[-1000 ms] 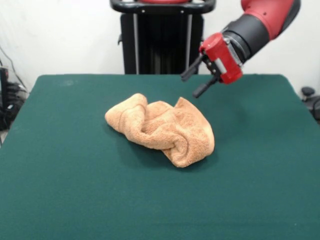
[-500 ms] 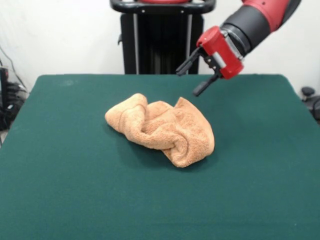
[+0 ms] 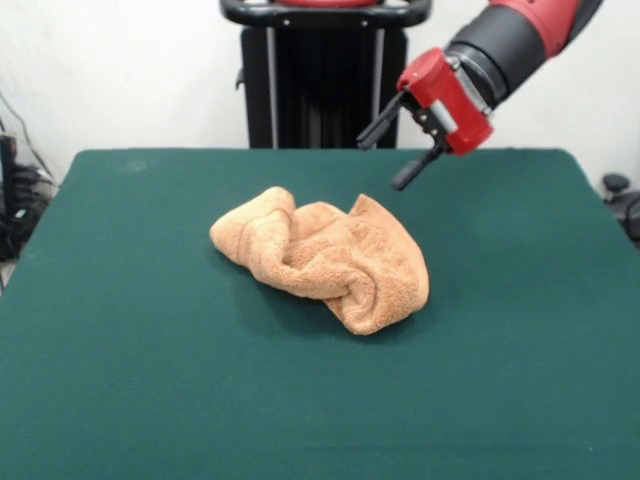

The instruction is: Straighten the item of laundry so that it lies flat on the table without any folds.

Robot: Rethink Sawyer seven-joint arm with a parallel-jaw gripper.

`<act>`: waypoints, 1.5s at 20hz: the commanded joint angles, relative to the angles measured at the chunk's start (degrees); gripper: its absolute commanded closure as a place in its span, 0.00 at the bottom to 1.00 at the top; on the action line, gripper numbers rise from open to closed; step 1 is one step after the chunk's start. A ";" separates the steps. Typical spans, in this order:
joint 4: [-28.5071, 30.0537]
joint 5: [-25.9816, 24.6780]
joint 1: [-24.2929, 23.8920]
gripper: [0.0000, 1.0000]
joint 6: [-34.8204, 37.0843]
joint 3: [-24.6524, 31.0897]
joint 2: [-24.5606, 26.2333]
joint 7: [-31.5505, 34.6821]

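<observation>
Table: a big green table (image 3: 130, 350) was seen in front of a white wall, with plenty of bare room left for spreading.
Towel: the orange-tan towel (image 3: 330, 258) was found near the middle of the table, bunched up in a soft heap with deep folds, so no flattening had been done yet.
Gripper: the gripper (image 3: 388, 153) was held up in the air, behind the heap and off to one side, touching nothing.
Jaws: they were spread wide and nothing was held, likely so an edge could be pinched.
</observation>
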 commanded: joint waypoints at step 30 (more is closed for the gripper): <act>-12.61 6.84 7.16 0.00 7.94 10.14 16.08 14.24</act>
